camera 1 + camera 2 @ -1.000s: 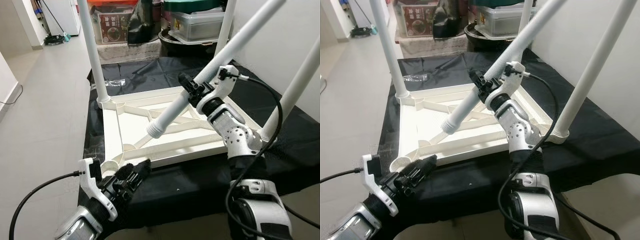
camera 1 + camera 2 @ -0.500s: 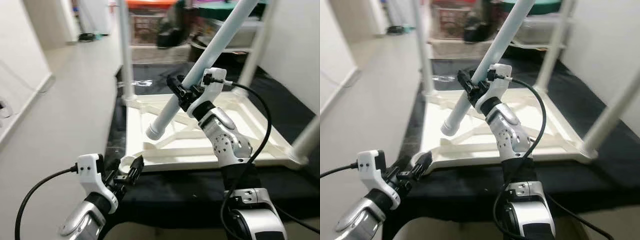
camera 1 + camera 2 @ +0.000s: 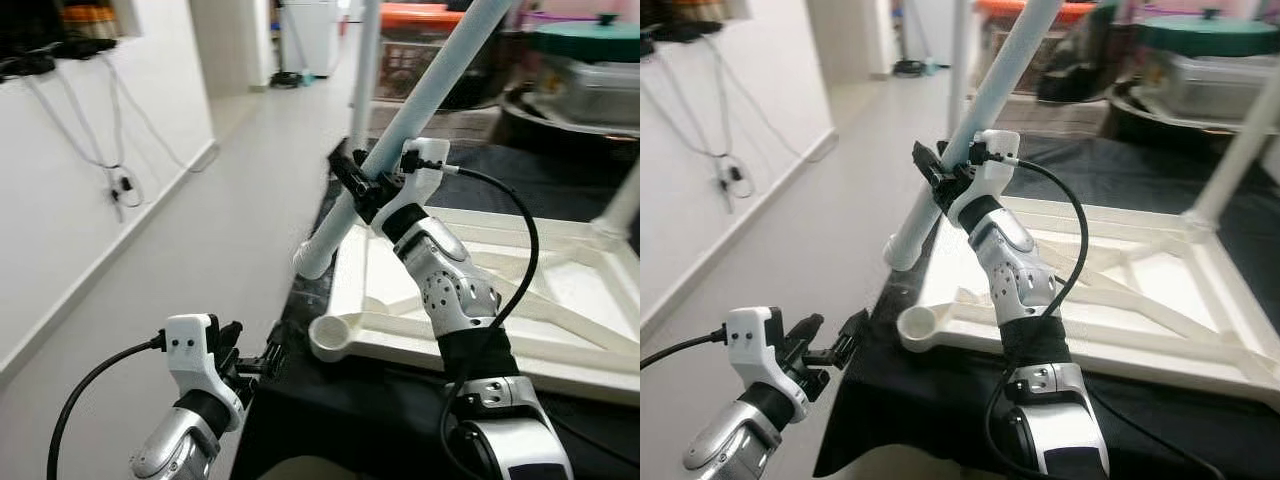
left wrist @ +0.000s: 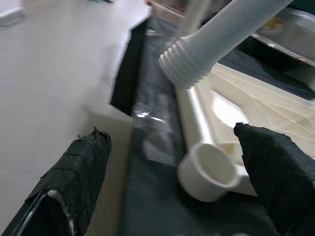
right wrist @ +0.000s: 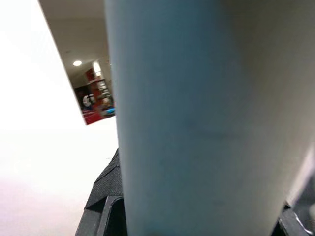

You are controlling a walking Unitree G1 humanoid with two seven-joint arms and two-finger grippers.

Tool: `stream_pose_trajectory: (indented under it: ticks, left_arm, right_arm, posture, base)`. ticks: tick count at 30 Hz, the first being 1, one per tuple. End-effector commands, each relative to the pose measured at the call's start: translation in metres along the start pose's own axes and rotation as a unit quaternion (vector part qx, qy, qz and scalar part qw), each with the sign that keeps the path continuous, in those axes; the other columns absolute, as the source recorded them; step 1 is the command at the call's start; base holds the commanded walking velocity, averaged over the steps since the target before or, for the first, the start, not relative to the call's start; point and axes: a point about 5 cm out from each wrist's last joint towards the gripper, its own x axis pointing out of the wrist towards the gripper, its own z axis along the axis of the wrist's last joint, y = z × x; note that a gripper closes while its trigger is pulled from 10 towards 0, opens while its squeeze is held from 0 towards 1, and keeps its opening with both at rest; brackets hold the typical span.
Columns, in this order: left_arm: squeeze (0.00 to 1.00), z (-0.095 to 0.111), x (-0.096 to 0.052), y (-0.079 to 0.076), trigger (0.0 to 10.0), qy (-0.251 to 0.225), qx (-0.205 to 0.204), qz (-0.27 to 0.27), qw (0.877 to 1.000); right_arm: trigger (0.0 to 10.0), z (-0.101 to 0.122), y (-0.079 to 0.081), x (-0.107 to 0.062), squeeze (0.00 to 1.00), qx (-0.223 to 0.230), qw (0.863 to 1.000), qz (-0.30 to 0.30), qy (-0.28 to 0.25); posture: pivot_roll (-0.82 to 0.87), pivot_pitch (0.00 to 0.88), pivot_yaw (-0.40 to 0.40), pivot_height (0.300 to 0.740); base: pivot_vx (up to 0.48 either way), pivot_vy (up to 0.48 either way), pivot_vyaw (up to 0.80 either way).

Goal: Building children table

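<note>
Your right hand (image 3: 362, 186), clenched on the table leg (image 3: 400, 120), has carried its threaded end past the empty corner socket (image 3: 333, 335); realign. Left hand (image 3: 258, 362) hangs released.

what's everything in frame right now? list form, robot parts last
table top: 1, white, upside down on the black cloth
black cloth: 1, under the table top
empty corner socket: 1, white, nearest corner
loose table leg: 1, white, tilted, threaded end above the socket
fitted legs: 2, white, upright at far corners
storage bins: several, blurred, behind
wall cables: dark, left wall
right gripper: jaws shut on the loose leg
left gripper: jaws open, near the socket
</note>
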Motion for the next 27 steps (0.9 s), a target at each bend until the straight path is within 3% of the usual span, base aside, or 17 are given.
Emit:
stream_pose_trajectory:
  ticks: [1, 15, 19, 27]
  left_arm:
    - [0.00, -0.005, 0.000, 0.002, 10.0, 0.008, 0.001, 0.009, 1.000]
    - [0.00, -0.009, -0.001, 0.004, 10.0, 0.014, 0.012, 0.015, 1.000]
    - [0.00, -0.010, -0.001, 0.005, 10.0, 0.015, 0.012, 0.019, 1.000]
    - [0.00, -0.016, -0.004, 0.008, 10.0, 0.026, 0.039, 0.025, 0.999]
  right_arm:
    - [10.0, 0.001, 0.002, 0.000, 0.00, -0.008, 1.000, 0.003, -0.010]
    - [10.0, -0.001, 0.006, 0.002, 0.00, -0.007, 1.000, 0.010, -0.007]
    - [10.0, -0.001, 0.003, 0.002, 0.00, 0.001, 1.000, -0.003, -0.010]
    - [10.0, 0.001, -0.003, 0.003, 0.00, 0.003, 1.000, -0.003, -0.005]
  posture:
    - [0.05, 0.013, -0.012, 0.740]
    - [0.06, 0.023, -0.013, 0.740]
    - [0.06, 0.024, -0.014, 0.740]
    - [0.06, 0.032, -0.016, 0.740]
  base:
    - [0.000, 0.000, 0.80]
    - [0.000, 0.000, 0.80]
    - [0.000, 0.000, 0.00]
    - [0.000, 0.000, -0.77]
